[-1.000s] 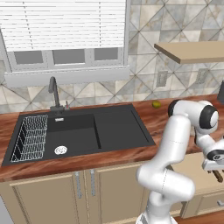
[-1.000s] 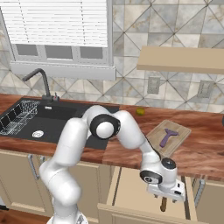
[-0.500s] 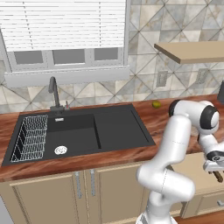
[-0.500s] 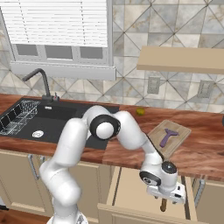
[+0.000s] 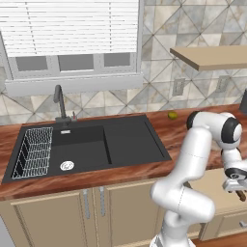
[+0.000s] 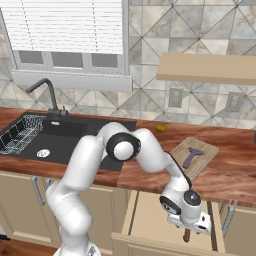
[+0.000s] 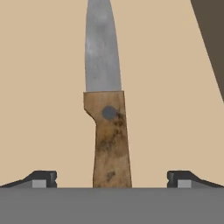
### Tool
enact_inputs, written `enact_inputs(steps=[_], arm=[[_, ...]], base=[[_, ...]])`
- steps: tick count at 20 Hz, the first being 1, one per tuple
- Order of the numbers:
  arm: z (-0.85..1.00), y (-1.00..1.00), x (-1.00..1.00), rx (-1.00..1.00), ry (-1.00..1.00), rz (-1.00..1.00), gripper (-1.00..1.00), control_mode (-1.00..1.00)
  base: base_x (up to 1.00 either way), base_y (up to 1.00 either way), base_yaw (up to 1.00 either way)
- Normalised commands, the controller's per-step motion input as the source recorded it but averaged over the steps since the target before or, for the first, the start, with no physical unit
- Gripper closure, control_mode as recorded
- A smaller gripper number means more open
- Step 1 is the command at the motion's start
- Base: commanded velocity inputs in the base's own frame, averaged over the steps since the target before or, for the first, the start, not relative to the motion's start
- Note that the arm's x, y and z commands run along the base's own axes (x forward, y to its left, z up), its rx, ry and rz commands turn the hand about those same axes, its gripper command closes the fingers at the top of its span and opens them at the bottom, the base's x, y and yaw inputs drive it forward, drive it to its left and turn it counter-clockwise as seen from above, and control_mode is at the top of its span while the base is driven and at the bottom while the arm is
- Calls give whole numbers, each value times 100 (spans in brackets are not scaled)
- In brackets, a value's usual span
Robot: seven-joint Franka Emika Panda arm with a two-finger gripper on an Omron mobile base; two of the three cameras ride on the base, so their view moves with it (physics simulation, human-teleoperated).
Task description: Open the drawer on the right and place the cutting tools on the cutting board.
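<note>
Inside the open drawer (image 6: 150, 220), the tool (image 7: 111, 179) hung low with its fingers spread wide and empty, one tip on each side of the wooden handle of a knife (image 7: 105, 109) that lay flat on the pale drawer floor with its grey blade pointing away from the hand. The knife looked stiff and rather light, its steel blade smooth and sharp, so I judged the rough wooden handle to be the right place to hold it, across its narrow width. On the desk (image 6: 235, 175) behind the drawer, the cutting board (image 6: 200, 150) already carried one purple tool (image 6: 190, 156).
</note>
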Motion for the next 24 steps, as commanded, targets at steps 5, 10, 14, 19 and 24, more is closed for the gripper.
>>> enact_inputs(steps=[5,10,14,19,24], arm=[[-34,12,20,-6,7,0,100,-100],[0,2,-8,0,0,0,100,-100],[18,30,-32,0,0,0,100,-100],[87,39,-38,0,-2,-4,100,-100],[100,15,-28,0,0,-11,100,-100]], base=[[0,0,0],[0,0,0],[0,0,0],[0,0,0],[0,0,0]])
